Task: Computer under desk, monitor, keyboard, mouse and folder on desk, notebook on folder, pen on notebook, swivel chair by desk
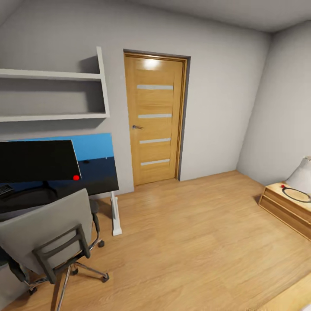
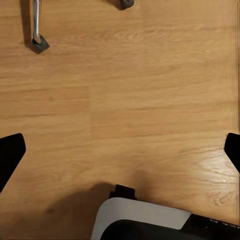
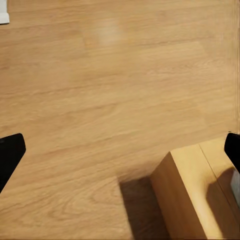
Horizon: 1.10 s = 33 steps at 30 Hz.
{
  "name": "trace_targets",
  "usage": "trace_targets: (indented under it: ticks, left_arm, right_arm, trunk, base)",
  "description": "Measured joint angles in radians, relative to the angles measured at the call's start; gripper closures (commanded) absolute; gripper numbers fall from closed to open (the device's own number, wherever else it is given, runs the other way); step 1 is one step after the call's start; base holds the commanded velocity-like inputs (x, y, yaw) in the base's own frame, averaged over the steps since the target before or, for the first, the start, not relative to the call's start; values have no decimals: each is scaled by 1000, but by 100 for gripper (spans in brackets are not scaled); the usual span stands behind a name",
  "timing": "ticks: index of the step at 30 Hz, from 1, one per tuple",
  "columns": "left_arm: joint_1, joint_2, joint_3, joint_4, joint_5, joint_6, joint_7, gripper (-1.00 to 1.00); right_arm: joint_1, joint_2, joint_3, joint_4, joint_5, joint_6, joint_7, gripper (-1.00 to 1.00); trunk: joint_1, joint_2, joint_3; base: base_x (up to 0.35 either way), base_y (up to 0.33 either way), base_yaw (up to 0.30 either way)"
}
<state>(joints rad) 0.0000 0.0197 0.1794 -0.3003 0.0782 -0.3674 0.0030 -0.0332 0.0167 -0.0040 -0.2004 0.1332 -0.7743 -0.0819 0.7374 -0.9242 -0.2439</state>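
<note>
A grey swivel chair (image 1: pixel 45 235) with black armrests stands on the wood floor (image 1: pixel 194 233) beside the black desk (image 1: pixel 93 179), where the monitor (image 1: pixel 39 160) sits. Both grippers' fingers are spread wide, holding nothing.

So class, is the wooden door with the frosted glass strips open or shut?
Shut. The wooden door sits flush inside its frame, with no gap showing along either edge.

The desk (image 1: pixel 97 179) at 9 o'clock bears the monitor (image 1: pixel 36 160) and keyboard (image 1: pixel 5 189). The chair (image 1: pixel 47 233) stands on the wood floor (image 1: pixel 194 242) at 7 o'clock.
</note>
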Motion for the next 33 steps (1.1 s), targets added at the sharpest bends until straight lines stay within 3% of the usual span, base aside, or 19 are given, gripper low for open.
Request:
trace_targets:
  ticks: [10,20,33]
  left_arm:
    - [0,0,-1,0,0,0,-1,-100]
    - [0,-1,-1,0,0,0,-2,-100]
    - [0,0,-2,1,0,1,-2,-100]
  right_arm:
    - [0,0,0,0,2,-1,0,-100]
    - [-1,1,0,0,3,-3,0,-100]
    - [-1,0,0,0,3,-3,0,-100]
  trunk:
    - [-1,0,5]
    - [0,0,9]
    - [0,0,19]
  base:
    - [230,104,-276]
    - [273,156,-54]
    - [46,16,-155]
